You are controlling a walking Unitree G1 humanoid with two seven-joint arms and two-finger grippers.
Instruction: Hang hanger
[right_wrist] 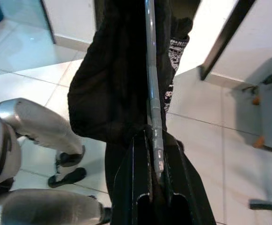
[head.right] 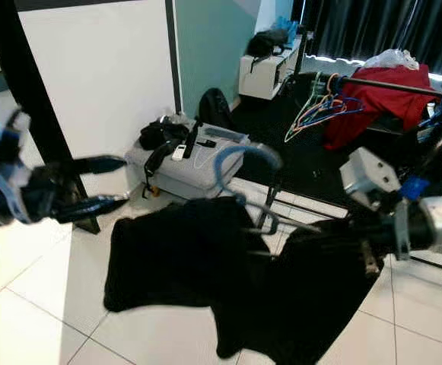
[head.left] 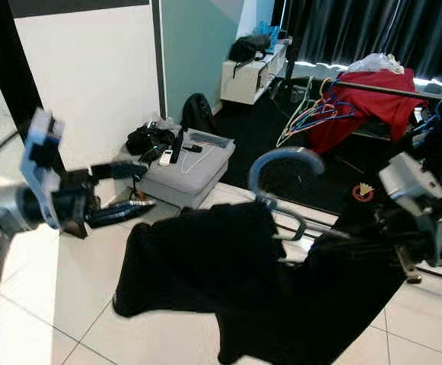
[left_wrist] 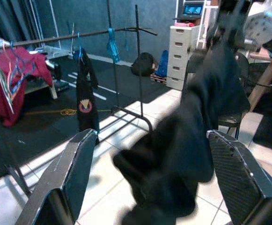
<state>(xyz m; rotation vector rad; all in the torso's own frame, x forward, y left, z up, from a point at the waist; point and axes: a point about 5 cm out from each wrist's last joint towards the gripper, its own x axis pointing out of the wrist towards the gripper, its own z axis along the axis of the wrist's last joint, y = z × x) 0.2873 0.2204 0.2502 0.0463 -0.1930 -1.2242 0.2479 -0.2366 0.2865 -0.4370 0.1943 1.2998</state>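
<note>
Right hand clamps the hanger bearing a black garment (no legible writing); left hand spread wide.

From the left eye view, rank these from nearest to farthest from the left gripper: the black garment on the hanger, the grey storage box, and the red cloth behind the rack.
From the left gripper:
1. Black garment, just to its right and lower, draped on the hanger.
2. Grey storage box, on the floor beyond the fingertips, by the wall.
3. Red cloth, draped behind the rack at the far right.
</note>
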